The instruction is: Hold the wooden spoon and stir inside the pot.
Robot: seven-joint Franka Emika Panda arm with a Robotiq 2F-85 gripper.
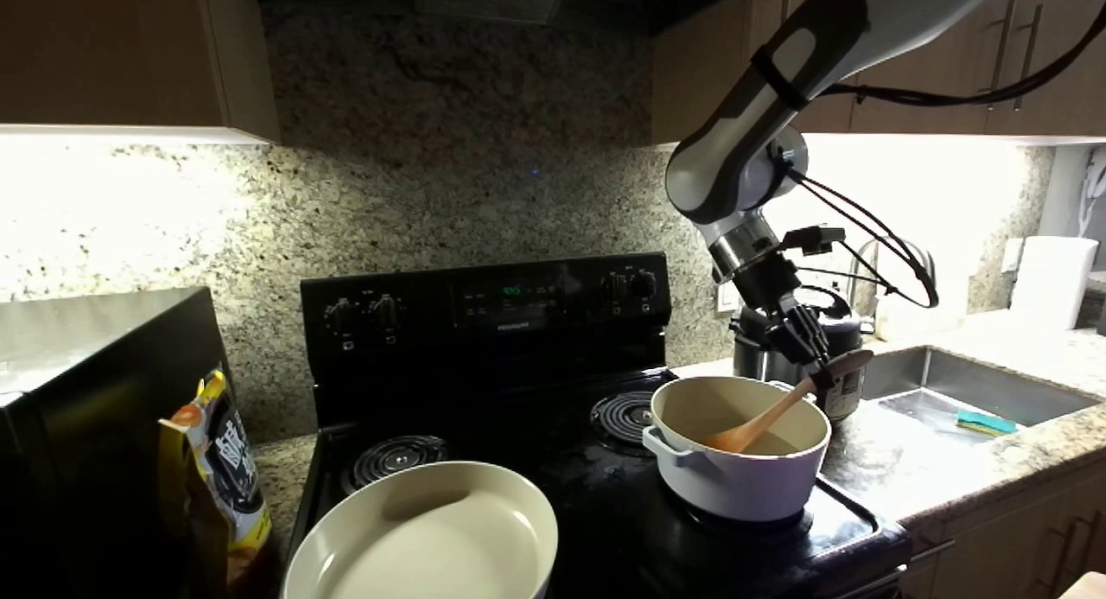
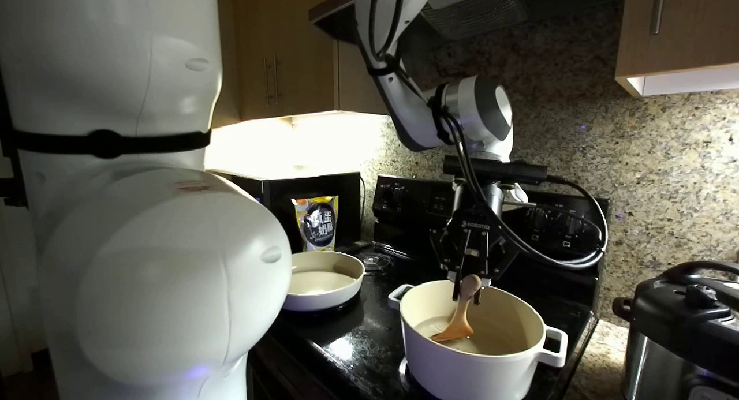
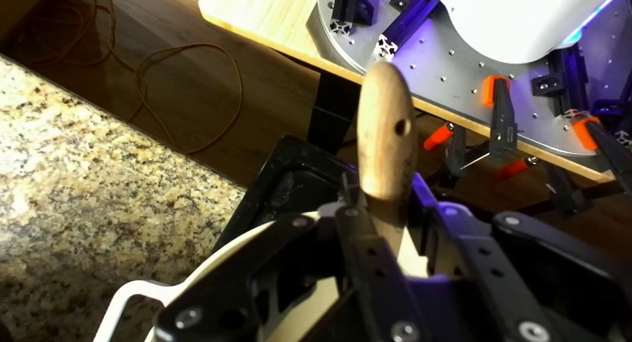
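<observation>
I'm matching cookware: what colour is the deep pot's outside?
The pot is white outside, seen best in an exterior view.

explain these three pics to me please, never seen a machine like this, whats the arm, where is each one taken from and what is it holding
The machine is a robot arm, steered by a person and ending in a two-fingered gripper. Two pictures come from cameras outside it, in different places; the third comes from a camera on its wrist, where the handle's end shows between the fingers.

The gripper is closed on the handle of a wooden spoon, which leans with its broad end down inside the white pot. That pot stands on a black stove, as does a shallow cream dish. A steel-and-black cooker stands on the counter beside the stove.
</observation>
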